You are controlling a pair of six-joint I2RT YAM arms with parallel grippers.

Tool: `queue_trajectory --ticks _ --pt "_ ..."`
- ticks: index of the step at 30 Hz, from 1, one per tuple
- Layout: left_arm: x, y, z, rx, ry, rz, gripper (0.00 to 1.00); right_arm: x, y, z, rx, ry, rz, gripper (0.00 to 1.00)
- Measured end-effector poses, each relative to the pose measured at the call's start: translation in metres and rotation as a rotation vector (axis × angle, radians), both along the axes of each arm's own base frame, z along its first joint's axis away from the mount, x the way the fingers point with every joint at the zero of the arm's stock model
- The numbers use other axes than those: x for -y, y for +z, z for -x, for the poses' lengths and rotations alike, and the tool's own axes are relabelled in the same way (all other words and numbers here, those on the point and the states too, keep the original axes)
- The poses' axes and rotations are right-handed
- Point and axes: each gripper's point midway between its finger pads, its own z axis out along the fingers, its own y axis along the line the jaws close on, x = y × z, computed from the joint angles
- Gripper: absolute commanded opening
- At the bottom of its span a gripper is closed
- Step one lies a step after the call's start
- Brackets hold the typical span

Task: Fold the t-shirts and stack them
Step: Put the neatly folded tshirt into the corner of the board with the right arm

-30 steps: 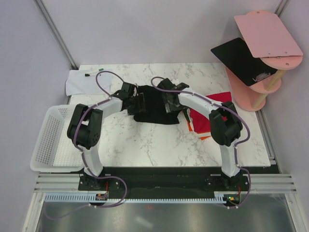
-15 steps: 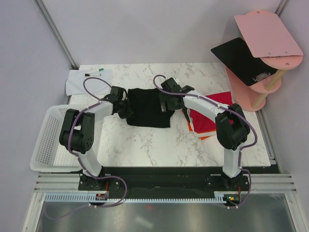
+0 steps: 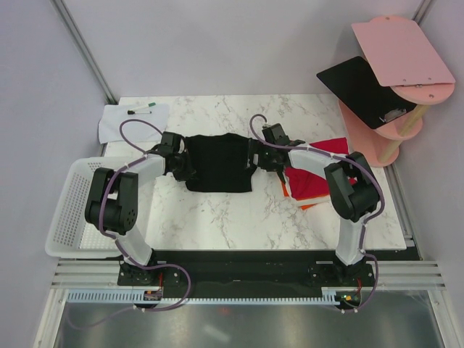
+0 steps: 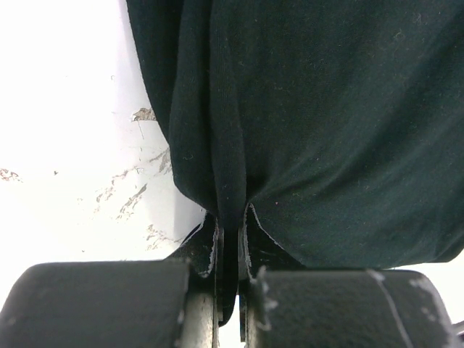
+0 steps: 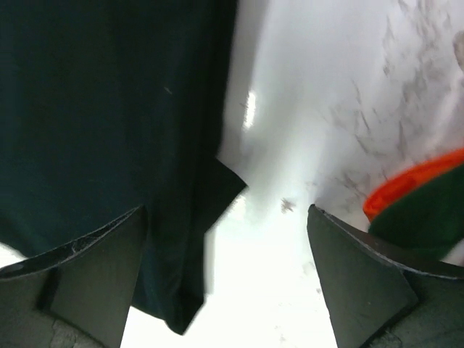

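The left wrist and top external views show the left claw [image 4: 230, 243] pinching a fold of the black t-shirt [image 4: 326, 130]; the right claw [image 5: 226, 214] gapes wide over its other edge. The shirt lies centred on the white marble worktop [image 3: 217, 217], with grey walls [image 3: 217, 51] behind.

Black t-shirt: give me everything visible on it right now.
The black t-shirt is plain, soft, knit-looking cloth. It lies as a rough rectangle on the marble table, with layers doubled along its left side. The left gripper is shut on a fold at that edge. The right gripper hovers open at the opposite edge, fingers either side of the hem, not gripping. The shirt lies apart from the red shirt.
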Motion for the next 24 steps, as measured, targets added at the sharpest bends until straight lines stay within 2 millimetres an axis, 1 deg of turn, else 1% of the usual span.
queue_trajectory --ticks 2,4,7,8,11,14,16,17,19,21,22,23,24 --pt "0.000 0.000 0.000 0.000 0.000 0.000 0.02 -0.007 0.006 -0.007 0.022 -0.005 -0.082 0.97" --pt "0.000 0.000 0.000 0.000 0.000 0.000 0.02 -0.015 0.007 -0.010 0.030 -0.002 -0.150 0.96" --pt "0.000 0.000 0.000 0.000 -0.001 0.000 0.02 -0.032 0.009 -0.013 0.033 0.020 -0.248 0.95" --pt "0.000 0.000 0.000 0.000 -0.001 0.000 0.02 -0.041 0.010 -0.015 0.037 0.028 -0.292 0.95" --pt "0.000 0.000 0.000 0.000 -0.001 0.000 0.02 -0.056 0.012 -0.018 0.041 0.050 -0.366 0.95" --pt "0.000 0.000 0.000 -0.001 -0.001 0.000 0.02 -0.069 0.013 -0.018 0.044 0.068 -0.409 0.92" --pt "0.000 0.000 0.000 -0.001 -0.001 0.000 0.02 -0.077 0.013 -0.017 0.047 0.081 -0.423 0.76" --pt "0.000 0.000 0.000 -0.001 -0.001 0.000 0.02 -0.081 0.012 -0.016 0.049 0.089 -0.424 0.54" --pt "0.000 0.000 0.000 -0.001 -0.001 0.000 0.02 -0.089 0.008 -0.011 0.037 0.102 -0.426 0.28" --pt "0.000 0.000 0.000 -0.002 -0.002 0.000 0.13 -0.093 -0.001 -0.004 0.012 0.111 -0.407 0.02" --pt "0.000 0.000 0.001 -0.002 -0.003 0.000 0.18 -0.094 -0.008 0.001 -0.008 0.115 -0.395 0.00" --pt "0.000 0.000 0.001 -0.002 -0.005 -0.001 0.39 -0.096 -0.011 0.005 -0.021 0.120 -0.391 0.00" --pt "0.000 -0.001 0.001 -0.004 -0.006 -0.002 0.53 -0.097 -0.011 0.005 -0.024 0.121 -0.380 0.00"
